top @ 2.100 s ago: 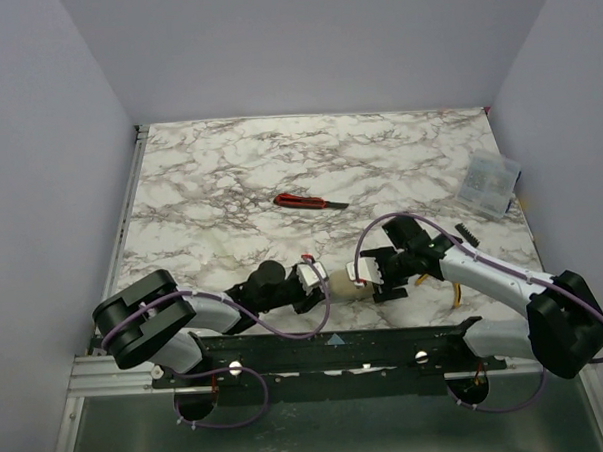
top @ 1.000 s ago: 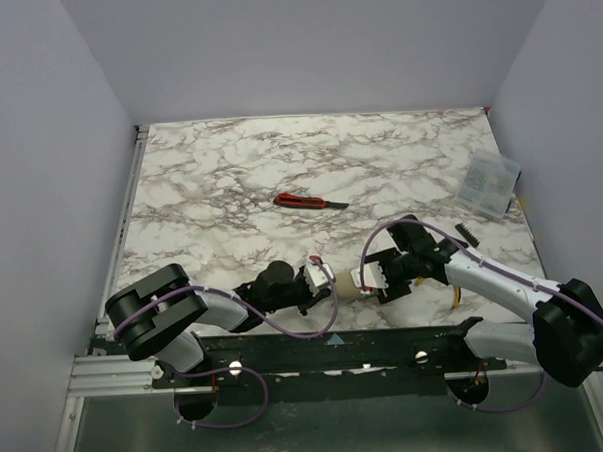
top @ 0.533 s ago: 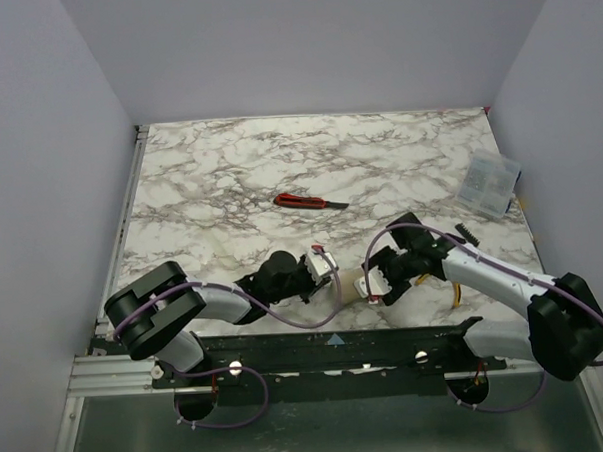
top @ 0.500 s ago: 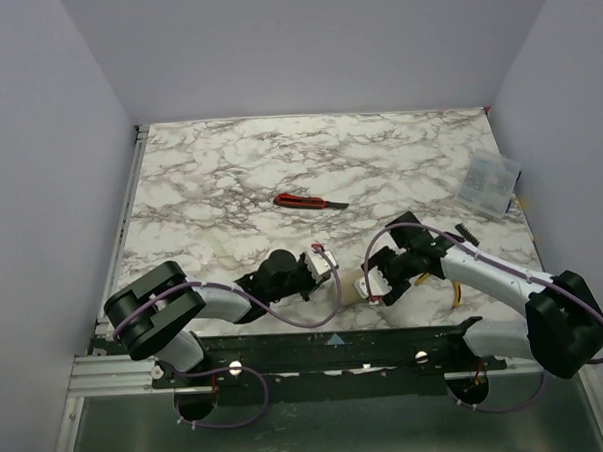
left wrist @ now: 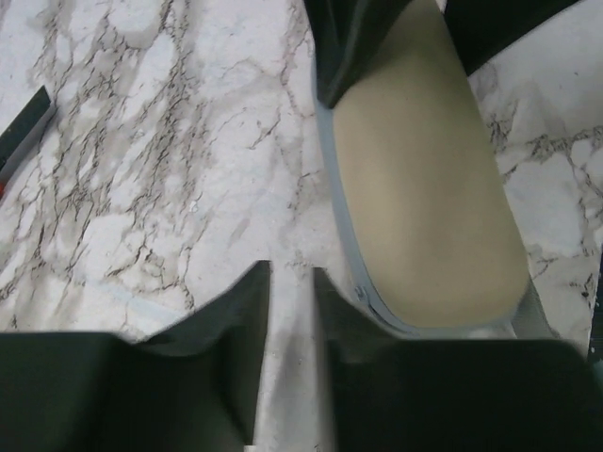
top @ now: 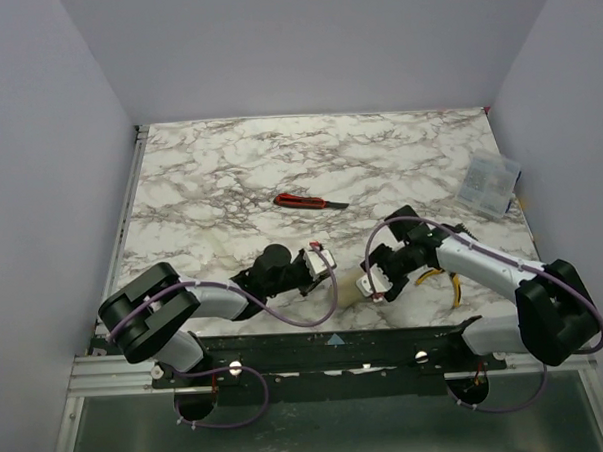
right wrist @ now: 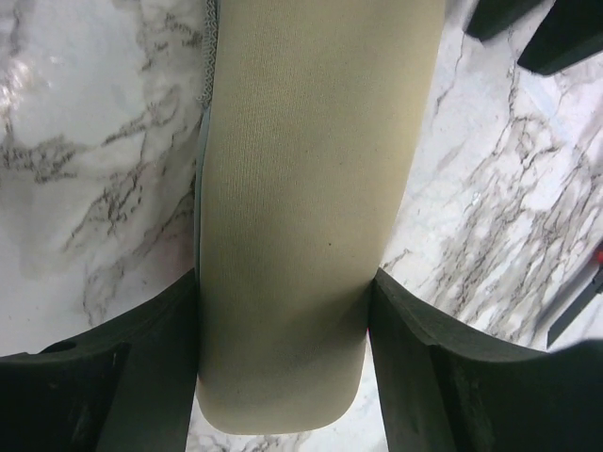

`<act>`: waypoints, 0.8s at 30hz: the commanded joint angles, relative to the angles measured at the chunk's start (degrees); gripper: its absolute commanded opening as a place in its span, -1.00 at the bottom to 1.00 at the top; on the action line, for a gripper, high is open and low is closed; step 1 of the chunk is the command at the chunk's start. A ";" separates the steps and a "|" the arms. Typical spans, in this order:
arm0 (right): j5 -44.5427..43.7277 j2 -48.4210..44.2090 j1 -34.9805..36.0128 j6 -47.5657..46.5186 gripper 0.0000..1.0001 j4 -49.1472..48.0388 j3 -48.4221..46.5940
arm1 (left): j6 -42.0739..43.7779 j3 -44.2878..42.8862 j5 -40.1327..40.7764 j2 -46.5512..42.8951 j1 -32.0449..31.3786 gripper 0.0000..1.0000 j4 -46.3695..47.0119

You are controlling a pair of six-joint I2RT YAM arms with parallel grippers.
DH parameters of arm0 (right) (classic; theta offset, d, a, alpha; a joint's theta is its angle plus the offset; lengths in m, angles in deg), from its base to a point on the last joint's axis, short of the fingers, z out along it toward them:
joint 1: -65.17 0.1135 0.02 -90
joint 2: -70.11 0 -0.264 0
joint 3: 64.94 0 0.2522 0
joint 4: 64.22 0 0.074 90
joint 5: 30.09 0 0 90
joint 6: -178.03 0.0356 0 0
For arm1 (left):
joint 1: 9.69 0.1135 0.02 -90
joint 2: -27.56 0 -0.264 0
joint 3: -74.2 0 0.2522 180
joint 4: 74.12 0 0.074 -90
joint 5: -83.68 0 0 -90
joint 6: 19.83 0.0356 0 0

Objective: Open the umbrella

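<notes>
The umbrella (top: 351, 288) is folded, a short beige bundle lying on the marble table near the front edge. My right gripper (top: 377, 280) is shut on it: in the right wrist view its fingers (right wrist: 155, 363) press both sides of the beige fabric (right wrist: 292, 217), whose rounded end sticks out towards the camera. My left gripper (top: 319, 262) sits just left of the umbrella, apart from it. In the left wrist view its jaws (left wrist: 290, 282) stand almost together with only bare table between them, and the umbrella's end (left wrist: 424, 207) lies to their right. Shaft, ribs and handle are hidden.
A red-handled cutter (top: 302, 200) lies mid-table and shows at the left wrist view's edge (left wrist: 24, 132). Yellow-handled pliers (top: 454, 285) lie under the right arm. A clear plastic box (top: 488, 183) sits at the right edge, a small black part (top: 465, 232) near it.
My left gripper held the umbrella's left end earlier; it has come off it and moved slightly towards the back of the table. My right gripper has tilted the umbrella.
</notes>
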 commanded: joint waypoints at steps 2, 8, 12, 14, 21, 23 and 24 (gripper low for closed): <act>2.36 -1.22 -4.12 -10.71 0.00 3.42 1.08 | 3.91 1.10 -10.34 -2.86 0.02 -0.20 -3.17; 4.31 -0.52 -4.28 1.36 0.79 -1.90 -3.67 | 3.82 -0.76 -14.65 -0.11 -0.04 -0.29 -4.03; 1.84 -4.96 -4.42 14.44 0.86 -2.63 -6.07 | 3.72 -2.04 -16.06 2.21 -0.38 -0.31 -3.19; -0.32 -8.16 -4.64 20.41 0.87 -0.52 -6.42 | 4.25 -2.46 -16.59 3.05 -0.75 -0.32 -2.28; -10.61 -14.24 -7.55 44.47 0.86 10.04 -8.41 | 7.00 -5.27 -18.37 6.36 -2.85 -0.35 -0.86; -12.31 -13.45 -8.67 53.17 0.86 11.00 -10.23 | 6.30 -6.80 -18.28 7.96 -3.17 -0.35 -0.14; -12.86 -12.41 -9.12 58.09 0.86 11.29 -11.41 | 6.19 -7.73 -18.08 8.64 -3.41 -0.35 -0.20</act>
